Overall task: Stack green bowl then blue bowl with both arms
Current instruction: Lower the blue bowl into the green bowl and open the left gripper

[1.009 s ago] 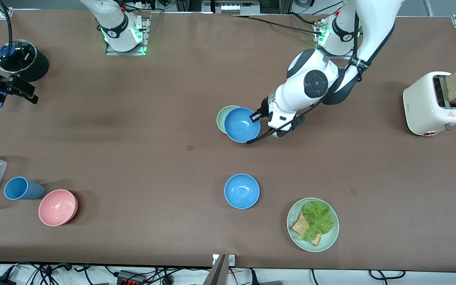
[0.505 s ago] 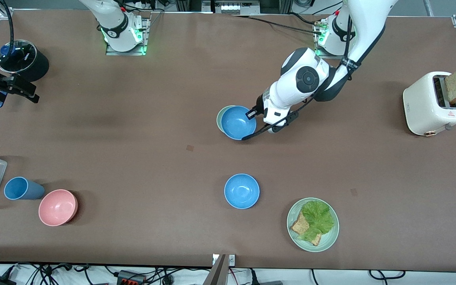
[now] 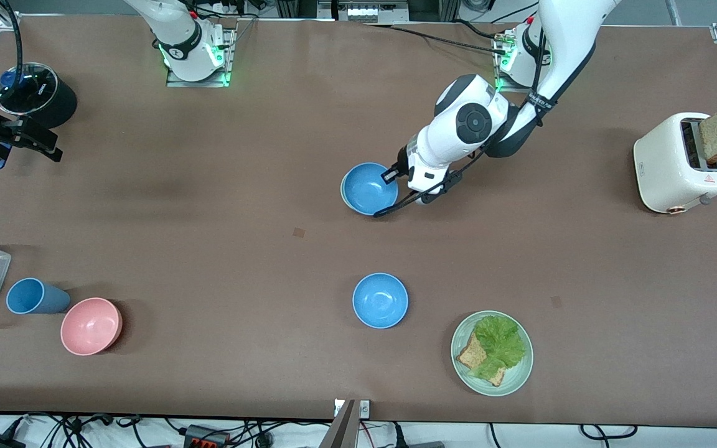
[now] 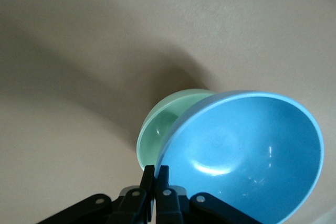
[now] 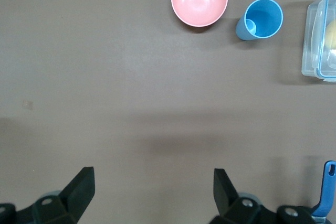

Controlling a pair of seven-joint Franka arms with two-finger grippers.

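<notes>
Blue bowl going onto the green one, not let go yet

Just above frame centre, the left gripper (image 3: 389, 176) is pinched on the rim of the blue bowl (image 3: 368, 188), which covers nearly all of the green bowl (image 4: 164, 124) (only a sliver peeks out). I'd say it needs seating, then release. The right gripper (image 5: 153, 188) waits spread wide at the upper left edge, holding nothing.

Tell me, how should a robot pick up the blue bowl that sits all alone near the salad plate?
By its thin rim. The blue bowl stands upright and open, too wide to take across, so come straight down from above with one jaw inside the wall and one outside. I would choose the edge away from the green plate, probably with the idle, open right gripper.
</notes>
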